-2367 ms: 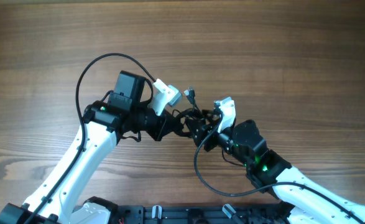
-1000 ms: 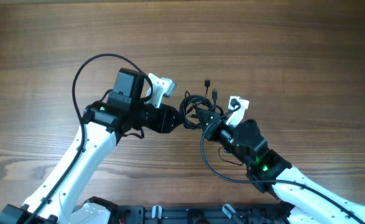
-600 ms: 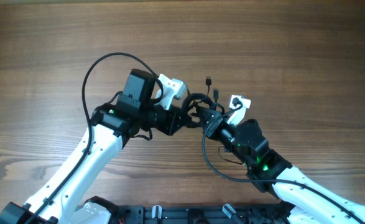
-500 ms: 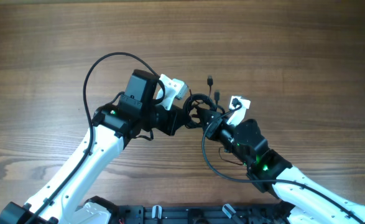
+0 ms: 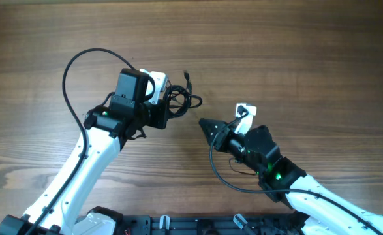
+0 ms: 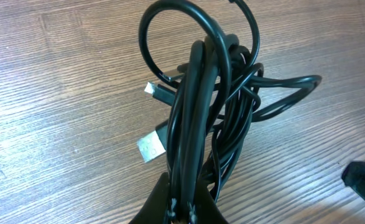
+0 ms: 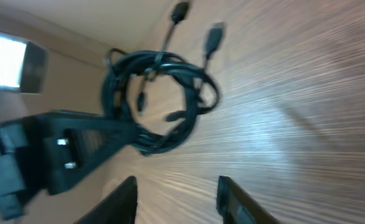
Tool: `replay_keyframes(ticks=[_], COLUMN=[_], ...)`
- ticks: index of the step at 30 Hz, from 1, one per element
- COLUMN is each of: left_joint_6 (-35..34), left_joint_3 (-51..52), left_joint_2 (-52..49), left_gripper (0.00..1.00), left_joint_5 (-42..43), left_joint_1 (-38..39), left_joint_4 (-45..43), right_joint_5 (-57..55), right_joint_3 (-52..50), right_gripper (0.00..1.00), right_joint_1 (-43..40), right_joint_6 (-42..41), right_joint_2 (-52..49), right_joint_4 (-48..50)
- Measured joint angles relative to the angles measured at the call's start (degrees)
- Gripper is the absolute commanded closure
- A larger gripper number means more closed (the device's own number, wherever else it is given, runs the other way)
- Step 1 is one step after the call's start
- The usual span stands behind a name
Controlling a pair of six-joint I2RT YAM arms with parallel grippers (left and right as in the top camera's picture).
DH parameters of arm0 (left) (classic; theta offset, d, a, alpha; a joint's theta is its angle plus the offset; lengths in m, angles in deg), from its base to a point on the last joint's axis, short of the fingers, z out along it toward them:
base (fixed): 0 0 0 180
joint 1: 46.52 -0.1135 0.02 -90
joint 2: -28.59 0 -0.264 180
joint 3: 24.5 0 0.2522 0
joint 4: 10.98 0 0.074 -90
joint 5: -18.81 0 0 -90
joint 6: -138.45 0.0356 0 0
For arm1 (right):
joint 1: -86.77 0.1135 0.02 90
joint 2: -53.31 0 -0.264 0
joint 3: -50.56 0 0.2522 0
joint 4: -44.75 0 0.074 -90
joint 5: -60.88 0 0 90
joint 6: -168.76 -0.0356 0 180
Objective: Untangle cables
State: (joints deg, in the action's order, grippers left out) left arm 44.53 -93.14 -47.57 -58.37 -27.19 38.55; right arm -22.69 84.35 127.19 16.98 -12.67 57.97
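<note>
The left arm (image 5: 87, 163) and right arm (image 5: 321, 199) share glossy white tubular links and matte black joint housings, each with a small green light (image 5: 102, 116). A thick black wiring cable (image 5: 70, 62) loops off each wrist. The left tool (image 6: 183, 206) and right tool (image 7: 177, 199) are black and tapered, each beside a white plastic block (image 5: 245, 111).

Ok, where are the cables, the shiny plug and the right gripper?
cables (image 6: 191, 112), left wrist view, middle of bundle.
shiny plug (image 6: 150, 148), left wrist view, metal tip.
right gripper (image 7: 176, 180), right wrist view, between its fingertips.
</note>
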Motion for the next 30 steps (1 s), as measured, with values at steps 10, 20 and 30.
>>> replay_keyframes(ticks=[10, 20, 30], left_joint_6=[0.02, -0.02, -0.28], left_joint_3=[0.00, 0.00, 0.00], left_joint_2=[0.00, -0.02, -0.02], left_gripper=[0.96, 0.96, 0.96], left_joint_5=[9.44, 10.05, 7.89], left_joint_1=[3.50, 8.83, 9.92], left_joint_4=[0.00, 0.00, -0.22], right_joint_5=[0.66, 0.07, -4.35], right_joint_3=[-0.02, -0.02, -0.02], right_gripper=[0.68, 0.78, 0.40], right_joint_1=[0.02, 0.04, 0.28], right_joint_6=[-6.23, -7.93, -8.94], right_joint_2=[-6.08, -13.66, -13.88], right_joint_4=[13.27, 20.02, 20.02])
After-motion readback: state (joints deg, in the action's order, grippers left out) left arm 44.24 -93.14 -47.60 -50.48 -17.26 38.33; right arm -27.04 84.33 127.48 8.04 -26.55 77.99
